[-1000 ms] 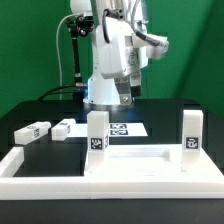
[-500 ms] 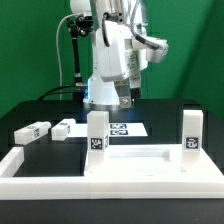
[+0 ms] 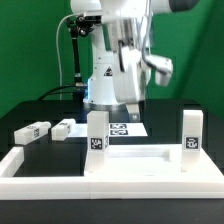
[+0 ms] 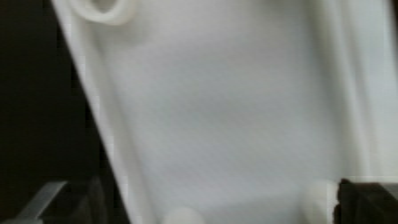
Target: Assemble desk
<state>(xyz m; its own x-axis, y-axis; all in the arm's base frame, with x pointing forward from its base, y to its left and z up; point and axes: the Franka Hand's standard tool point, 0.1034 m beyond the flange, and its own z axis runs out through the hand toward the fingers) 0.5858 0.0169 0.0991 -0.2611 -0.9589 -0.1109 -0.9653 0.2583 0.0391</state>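
Note:
The white desk panel (image 3: 150,168) lies at the front of the table. Two square leg posts stand upright at its far corners, one (image 3: 97,132) toward the exterior view's left and one (image 3: 190,130) toward its right. Two more tagged legs (image 3: 32,131) (image 3: 62,128) lie loose on the black table at the left. My gripper (image 3: 133,108) hangs behind the panel, above the table. In the wrist view a blurred white panel surface (image 4: 214,110) with a round hole (image 4: 103,10) fills the picture, and my gripper (image 4: 205,205) is open, its dark fingertips (image 4: 365,200) far apart.
The marker board (image 3: 122,128) lies flat behind the panel, under the arm. A low white L-shaped rail (image 3: 25,165) runs along the left and front of the table. The robot's base (image 3: 100,85) and cables stand at the back.
The arm's wrist and upper links have swung toward the exterior view's right. The panel and all legs lie as before. The jaws stay open.

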